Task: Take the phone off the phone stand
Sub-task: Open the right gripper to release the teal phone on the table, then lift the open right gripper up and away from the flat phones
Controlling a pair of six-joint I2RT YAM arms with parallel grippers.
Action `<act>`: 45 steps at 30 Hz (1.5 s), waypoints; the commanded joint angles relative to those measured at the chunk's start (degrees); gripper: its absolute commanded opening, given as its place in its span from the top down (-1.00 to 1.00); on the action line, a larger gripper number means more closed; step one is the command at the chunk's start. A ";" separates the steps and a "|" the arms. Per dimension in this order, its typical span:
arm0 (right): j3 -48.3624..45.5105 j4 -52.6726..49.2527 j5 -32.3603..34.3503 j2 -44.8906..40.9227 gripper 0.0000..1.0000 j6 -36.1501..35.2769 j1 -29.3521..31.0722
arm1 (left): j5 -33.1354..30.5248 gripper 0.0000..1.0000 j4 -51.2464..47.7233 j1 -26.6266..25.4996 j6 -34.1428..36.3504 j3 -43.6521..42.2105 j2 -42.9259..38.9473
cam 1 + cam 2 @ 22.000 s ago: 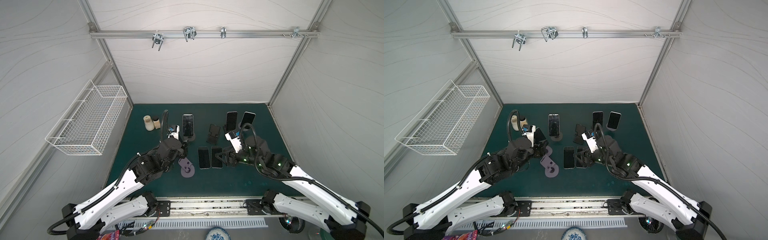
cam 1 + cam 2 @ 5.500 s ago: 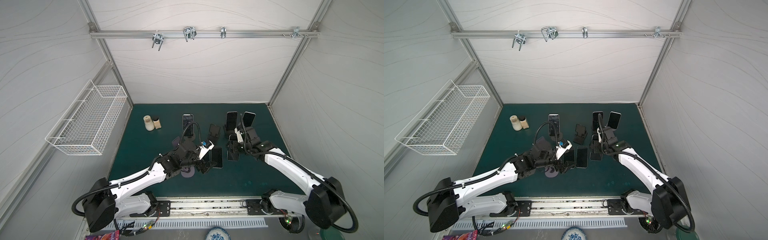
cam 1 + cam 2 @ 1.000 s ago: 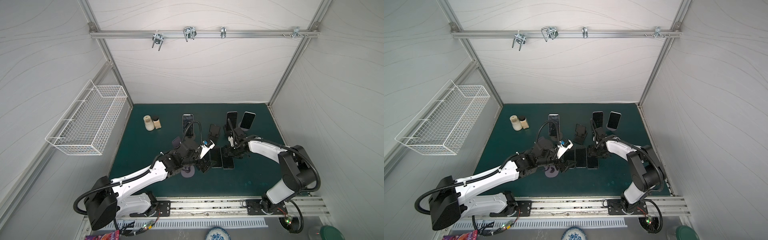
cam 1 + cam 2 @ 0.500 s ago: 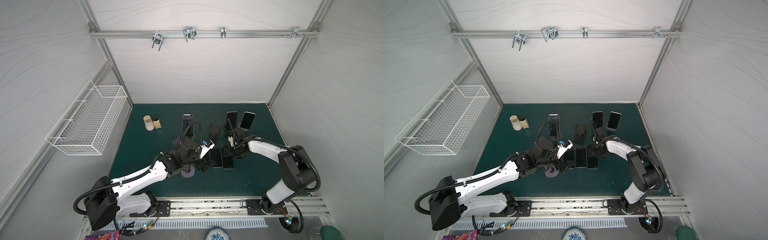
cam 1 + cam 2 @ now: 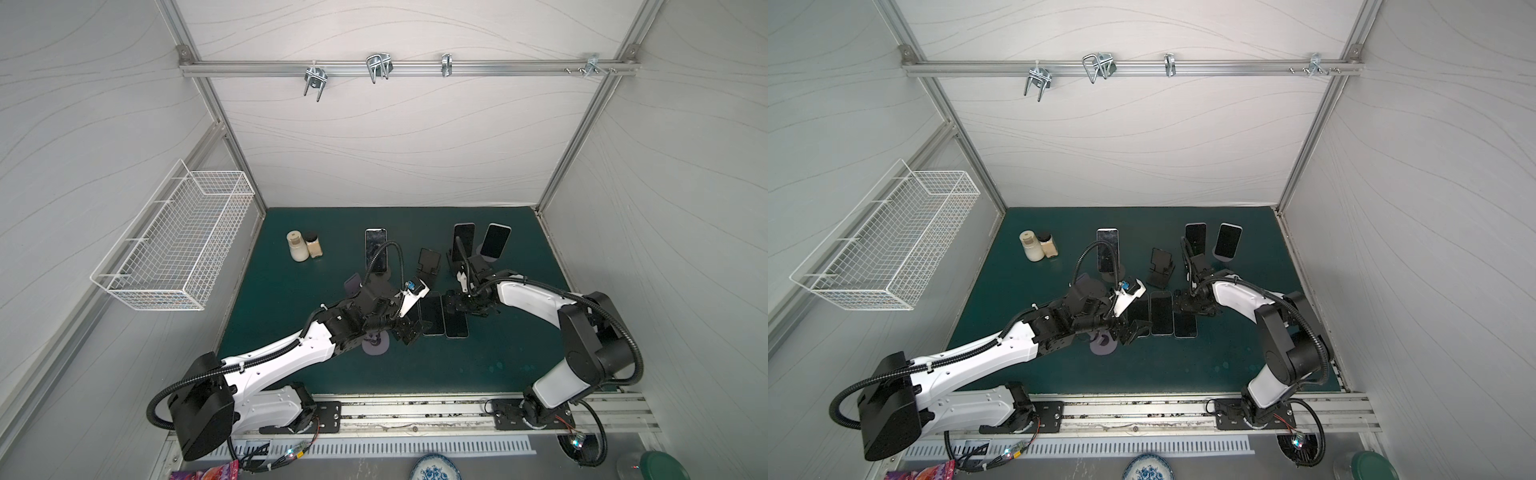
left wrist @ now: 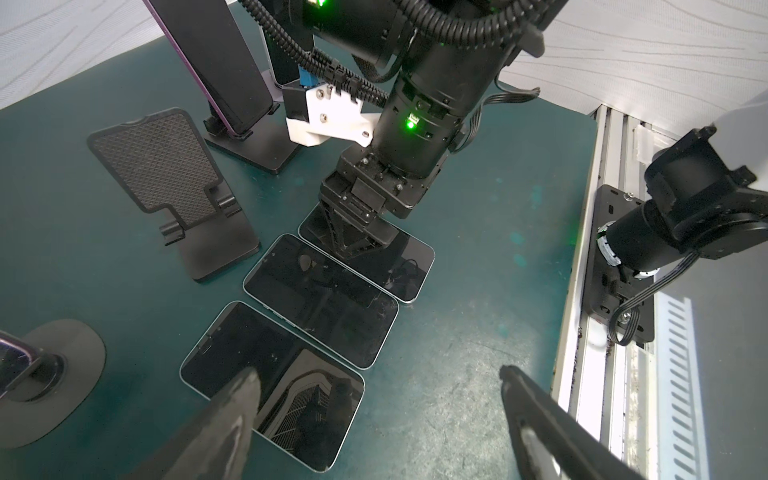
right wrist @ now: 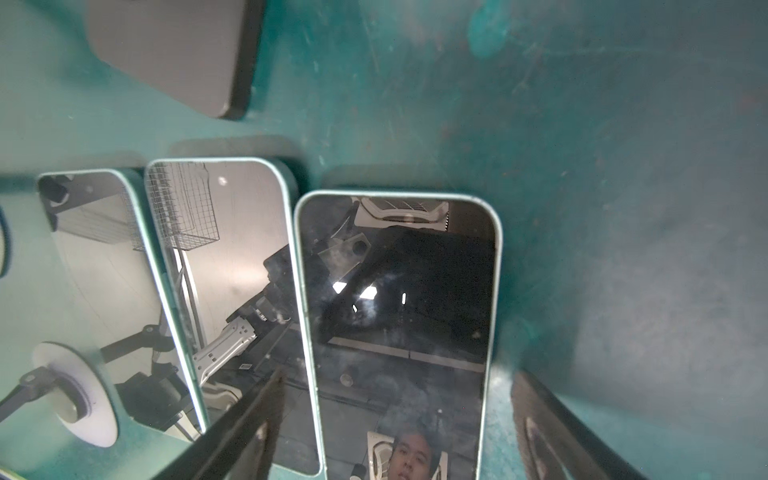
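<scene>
Glossy black-screened, teal-rimmed phone (image 7: 395,332) lies flat on the dark green bench (image 7: 623,208), straddled by the right end effector (image 7: 399,376), jaws wide; a crooked lift-off could shove it into the neighbouring phone (image 7: 224,249) at 9 o'clock.

Soft, even light made both top views bright; the phone screen (image 7: 395,311) mirrored glare, and near gripper fingers (image 7: 245,432) looked blurred.

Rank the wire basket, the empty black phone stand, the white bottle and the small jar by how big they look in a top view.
1. wire basket, by far, though it hangs on the wall nearer the camera.
2. empty black phone stand.
3. white bottle.
4. small jar.
</scene>
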 commanded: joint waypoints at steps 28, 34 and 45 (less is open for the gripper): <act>3.36 -2.04 4.89 -15.58 -0.77 1.41 0.27 | -7.24 -0.83 8.48 4.49 -0.03 -1.64 -6.45; 5.18 -0.58 6.63 -18.02 -0.76 0.82 1.28 | -6.98 -0.83 8.52 6.43 -2.29 -1.13 -7.11; 10.36 2.26 5.33 -15.45 -0.75 -2.29 2.25 | -6.37 -0.83 7.86 10.05 -3.44 -0.57 -7.30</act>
